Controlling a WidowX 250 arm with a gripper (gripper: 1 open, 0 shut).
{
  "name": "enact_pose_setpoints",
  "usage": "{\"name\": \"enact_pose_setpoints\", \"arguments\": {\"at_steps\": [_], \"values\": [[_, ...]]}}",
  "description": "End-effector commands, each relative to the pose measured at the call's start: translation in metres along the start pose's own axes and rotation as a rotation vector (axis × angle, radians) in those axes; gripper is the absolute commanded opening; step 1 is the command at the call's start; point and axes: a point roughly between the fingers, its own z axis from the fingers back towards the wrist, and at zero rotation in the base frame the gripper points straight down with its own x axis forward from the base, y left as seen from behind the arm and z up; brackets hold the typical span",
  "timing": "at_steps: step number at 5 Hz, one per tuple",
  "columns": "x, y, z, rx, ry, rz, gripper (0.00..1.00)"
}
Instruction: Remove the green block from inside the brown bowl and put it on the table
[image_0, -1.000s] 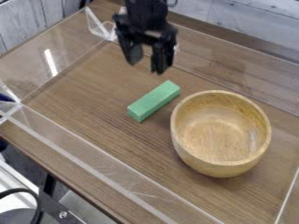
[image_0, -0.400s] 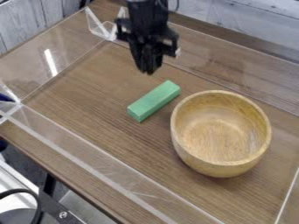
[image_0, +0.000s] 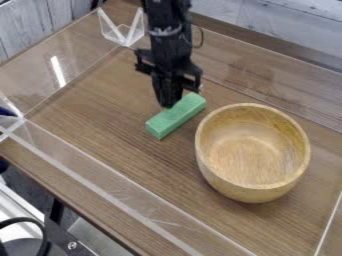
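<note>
Beside the round light-brown wooden bowl (image_0: 253, 151), your small flat green block (image_0: 177, 115) lies on the wood-grain table (image_0: 94, 120); tool (image_0: 170, 99), open, empty, just above it. Placement hasn't begun; grasp next.

The table (image_0: 94, 140) lies bare along its left and near edges, giving open passage there. The bowl (image_0: 253, 150) fills the right side, the block (image_0: 175, 116) just beside its left rim. Low clear walls (image_0: 60, 165) edge the table.
</note>
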Motion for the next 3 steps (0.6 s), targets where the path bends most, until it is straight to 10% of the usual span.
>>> {"name": "enact_pose_setpoints", "arguments": {"at_steps": [1,3], "values": [[0.0102,0.0019,0.0013,0.019,-0.028,-0.008,0.00],[0.0142,0.0021,-0.0052,0.017,-0.018,-0.006,0.00]]}}
